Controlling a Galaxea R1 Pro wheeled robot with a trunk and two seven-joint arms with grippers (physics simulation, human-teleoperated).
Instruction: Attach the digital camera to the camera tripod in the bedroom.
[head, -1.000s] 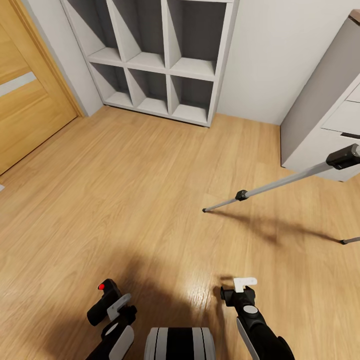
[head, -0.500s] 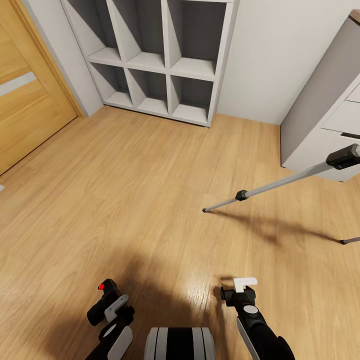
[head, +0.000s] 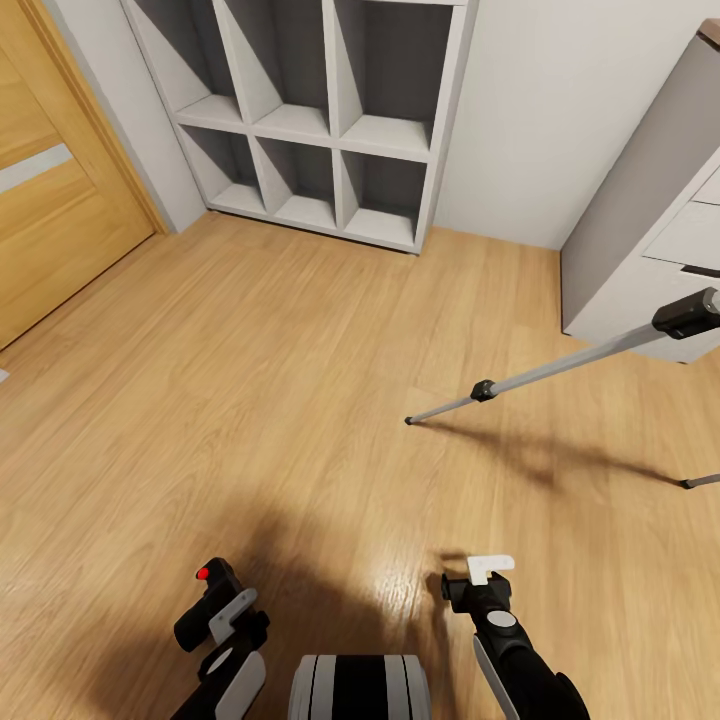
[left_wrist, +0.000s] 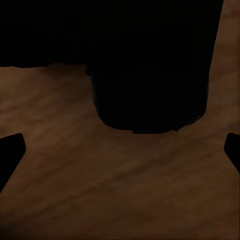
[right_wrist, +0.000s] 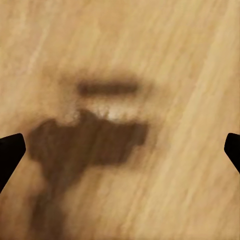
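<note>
Change: the left hand has shifted slightly left since the earliest head view; right arm and room match.
Floor: light wood plank floor (head: 300, 400), bare between robot and tripod.
Shelf: white cube shelf (head: 320, 120) against the pale grey wall, beside a wood door (head: 50, 200).
Desk: grey drawer unit (head: 650, 240), behind the tripod.
Tripod: silver-legged camera tripod (head: 560, 370), well apart from both hands.
Camera: small black digital camera (head: 205, 600), red button up, next to the open left hand (head: 235, 615).
Right hand: right hand (head: 485, 572), probably spread, holding nothing.
Writing: none legible.
</note>
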